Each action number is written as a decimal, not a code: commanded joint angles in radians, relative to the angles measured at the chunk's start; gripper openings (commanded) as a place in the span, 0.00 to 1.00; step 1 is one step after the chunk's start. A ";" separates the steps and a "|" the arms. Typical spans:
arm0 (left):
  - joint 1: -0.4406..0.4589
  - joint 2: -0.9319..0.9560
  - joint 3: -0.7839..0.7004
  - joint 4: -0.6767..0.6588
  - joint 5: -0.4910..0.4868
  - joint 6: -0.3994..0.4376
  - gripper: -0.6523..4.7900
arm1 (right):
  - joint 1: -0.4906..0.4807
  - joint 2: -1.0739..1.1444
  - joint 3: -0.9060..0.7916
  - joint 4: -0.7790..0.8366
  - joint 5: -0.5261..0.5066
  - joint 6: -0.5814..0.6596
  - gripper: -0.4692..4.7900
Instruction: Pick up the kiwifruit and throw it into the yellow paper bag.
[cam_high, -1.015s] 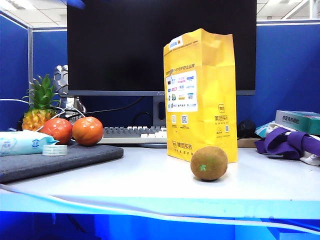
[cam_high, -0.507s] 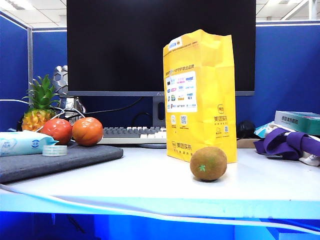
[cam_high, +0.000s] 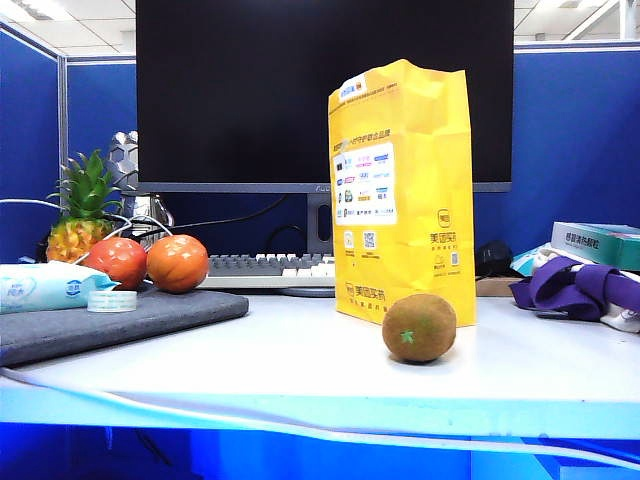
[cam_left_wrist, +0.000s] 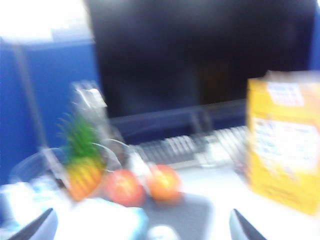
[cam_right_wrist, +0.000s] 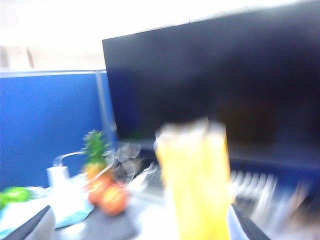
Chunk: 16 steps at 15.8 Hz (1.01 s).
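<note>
Kiwifruit (cam_high: 419, 327) unseen by blurred wrists, left hand (cam_left_wrist: 142, 227), right hand (cam_right_wrist: 137, 227) spread.

Creased matt yellow paper bag (cam_high: 402, 190), fuzzy brown kiwi (cam_high: 419, 327), glossy tomatoes (cam_high: 177, 263), smooth white table (cam_high: 300, 360)

Both wrist views are smeared by blur. In the left wrist view the yellow paper bag (cam_left_wrist: 285, 150) is cut off at the picture's edge, its print unreadable, and only the left gripper's (cam_left_wrist: 142, 227) two fingertips (cam_left_wrist: 37, 226) show at the corners (spread wide). In the right wrist view the right gripper (cam_right_wrist: 142, 225) likewise shows only corner tips. Neither gripper appears in the exterior view, where the bag hides part of the keyboard (cam_high: 265, 265).
</note>
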 joint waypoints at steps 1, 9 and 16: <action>-0.005 0.002 -0.062 0.173 0.065 -0.196 1.00 | -0.001 -0.047 -0.209 0.135 0.026 0.204 1.00; -0.005 0.002 -0.325 0.166 0.039 -0.076 1.00 | -0.002 -0.054 -0.302 0.045 0.103 0.060 1.00; -0.005 0.001 -0.431 0.127 0.040 -0.119 1.00 | -0.002 -0.054 -0.302 -0.006 0.113 0.068 1.00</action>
